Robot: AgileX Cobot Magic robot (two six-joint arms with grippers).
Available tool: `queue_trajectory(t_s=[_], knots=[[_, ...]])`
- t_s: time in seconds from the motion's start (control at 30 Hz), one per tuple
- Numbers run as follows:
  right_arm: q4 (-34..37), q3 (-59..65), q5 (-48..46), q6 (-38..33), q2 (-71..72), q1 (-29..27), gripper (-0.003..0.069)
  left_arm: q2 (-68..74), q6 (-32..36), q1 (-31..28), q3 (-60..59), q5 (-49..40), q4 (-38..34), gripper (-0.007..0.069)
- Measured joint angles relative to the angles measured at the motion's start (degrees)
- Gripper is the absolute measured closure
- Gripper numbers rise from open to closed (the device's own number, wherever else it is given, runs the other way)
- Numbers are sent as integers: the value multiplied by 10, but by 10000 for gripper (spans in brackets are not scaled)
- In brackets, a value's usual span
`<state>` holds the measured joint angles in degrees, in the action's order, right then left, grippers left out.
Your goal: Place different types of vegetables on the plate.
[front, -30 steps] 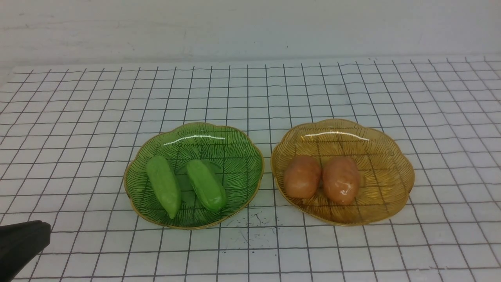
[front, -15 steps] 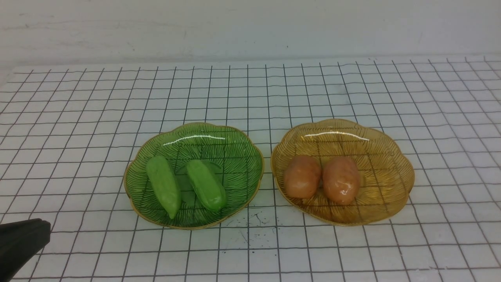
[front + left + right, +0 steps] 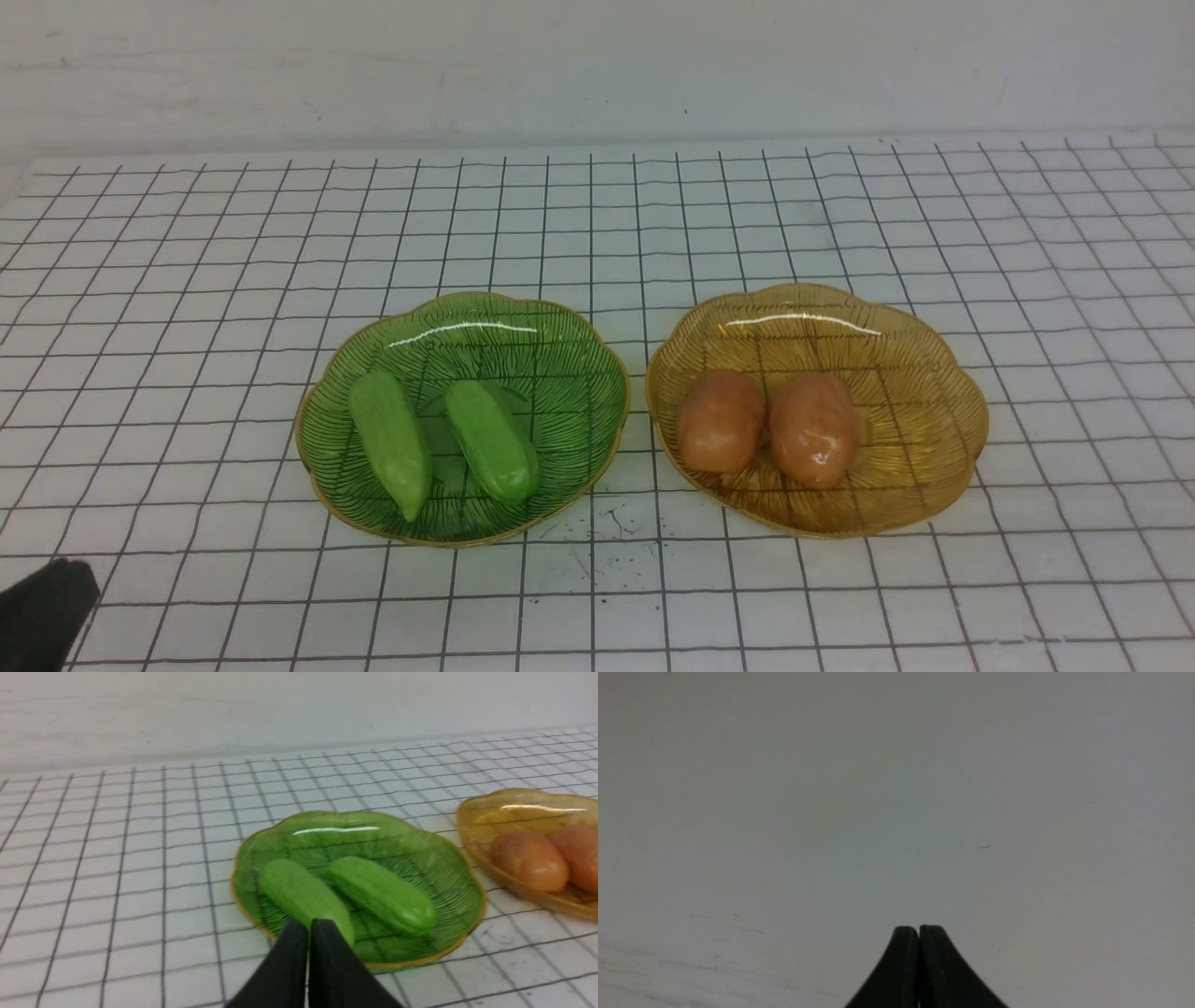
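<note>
The sorting looks done: each plate holds one kind of vegetable. The left fingers (image 3: 308, 926) are closed tight and hold nothing. Just past their tips sits the green plate (image 3: 579, 336) with two light green cucumbers (image 3: 390, 443) (image 3: 491, 441) side by side, smooth and shiny. Further off to their right, the amber plate (image 3: 934, 373) holds two orange-brown potatoes (image 3: 720, 420) (image 3: 814, 429), touching each other. The right fingers (image 3: 919, 933) are also closed and empty, pointing at a plain wall. Next, I think both arms only need to rest away from the tabletop (image 3: 187, 280).
</note>
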<state>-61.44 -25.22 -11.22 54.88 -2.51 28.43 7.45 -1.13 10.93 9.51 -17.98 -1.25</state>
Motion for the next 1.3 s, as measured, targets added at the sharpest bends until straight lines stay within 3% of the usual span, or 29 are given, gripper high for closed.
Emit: queue_trajectory(t_s=[0.23, 0.37, 1.3], knots=[[0, 0, 1, 0, 0, 0, 674, -79, 5, -67, -110, 0, -11, 632], [0, 0, 0, 0, 0, 0, 674, -80, 6, -68, -111, -33, -13, 632], [0, 0, 0, 0, 0, 0, 674, -80, 6, -68, -111, -37, -13, 632]])
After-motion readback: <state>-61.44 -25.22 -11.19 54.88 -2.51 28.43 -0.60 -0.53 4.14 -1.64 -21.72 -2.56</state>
